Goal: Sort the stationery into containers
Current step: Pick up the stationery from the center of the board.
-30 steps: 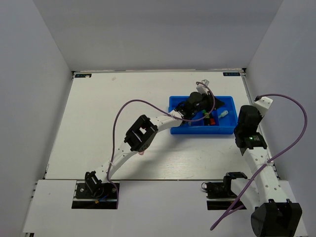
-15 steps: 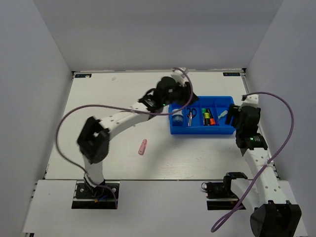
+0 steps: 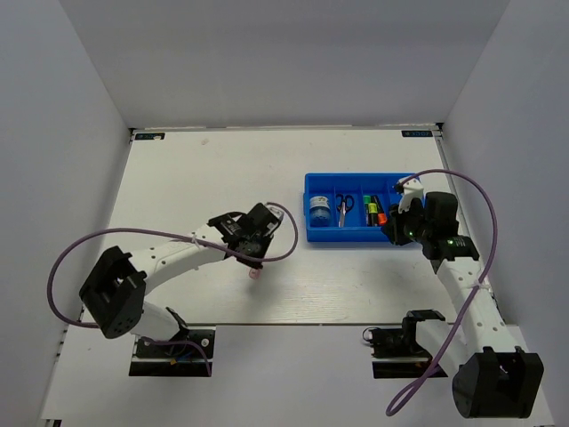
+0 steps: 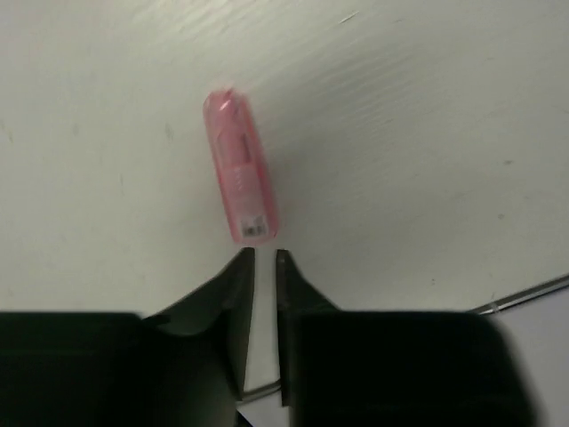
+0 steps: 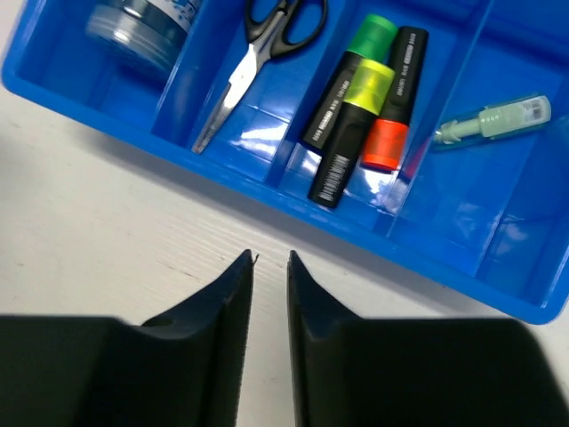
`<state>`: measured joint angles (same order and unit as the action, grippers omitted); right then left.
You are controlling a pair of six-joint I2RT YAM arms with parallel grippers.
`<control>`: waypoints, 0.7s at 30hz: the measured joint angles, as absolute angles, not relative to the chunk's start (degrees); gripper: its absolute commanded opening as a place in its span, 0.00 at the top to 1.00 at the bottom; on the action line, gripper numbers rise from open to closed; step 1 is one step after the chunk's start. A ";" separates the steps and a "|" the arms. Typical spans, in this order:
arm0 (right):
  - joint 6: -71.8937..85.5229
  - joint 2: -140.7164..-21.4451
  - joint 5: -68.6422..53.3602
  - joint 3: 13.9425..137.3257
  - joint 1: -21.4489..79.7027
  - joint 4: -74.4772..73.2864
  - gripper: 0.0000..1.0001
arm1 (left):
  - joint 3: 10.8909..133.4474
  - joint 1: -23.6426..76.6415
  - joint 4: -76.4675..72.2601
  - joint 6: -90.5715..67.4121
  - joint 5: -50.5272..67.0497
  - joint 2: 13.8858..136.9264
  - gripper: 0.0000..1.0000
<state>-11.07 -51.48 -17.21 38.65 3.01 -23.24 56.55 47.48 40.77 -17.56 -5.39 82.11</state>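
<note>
Pink highlighter (image 4: 240,167) is seen lying on the table (image 4: 427,133), outside the blue tray (image 3: 356,237), at 12 o'clock just off the left gripper (image 4: 265,258), whose jaws are nearly closed and empty. Jaws should be opened, carried to mid-barrel, then lowered. Right gripper (image 5: 269,260) likewise closed, empty.

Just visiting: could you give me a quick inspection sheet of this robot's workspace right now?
Surface: white table.
Job's things: blue tray holds clear jar, scissors, three black-bodied highlighters and pale green highlighter, in separate compartments; pink highlighter lies on the table.
Clutter: nothing seen.
Grippers: left gripper beside pink highlighter, right gripper by tray's edge; both empty, nearly shut.
Cables: purple cable loops on either side.
Surroundings: plain grey walls.
</note>
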 measured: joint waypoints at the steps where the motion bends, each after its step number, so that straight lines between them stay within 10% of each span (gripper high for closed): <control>1: -11.14 -51.53 -17.63 38.98 3.01 -23.57 0.82 | 55.35 47.83 41.89 -18.48 -6.76 82.11 0.64; 4: -10.72 -51.53 -18.26 39.57 2.96 -23.90 0.84 | 54.26 49.30 43.31 -20.78 -10.28 82.08 0.34; 7: -10.50 -51.57 -18.28 39.64 2.96 -23.92 0.84 | 53.17 50.09 42.50 -22.87 -12.34 82.08 0.28; 21: -9.87 -52.23 -18.06 39.66 2.83 -23.94 0.84 | 49.58 50.13 35.05 -26.46 -13.10 89.19 0.34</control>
<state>-9.87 -52.23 -18.06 39.66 2.83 -23.94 49.58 50.13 35.05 -26.46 -13.10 89.19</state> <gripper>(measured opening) 0.162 0.681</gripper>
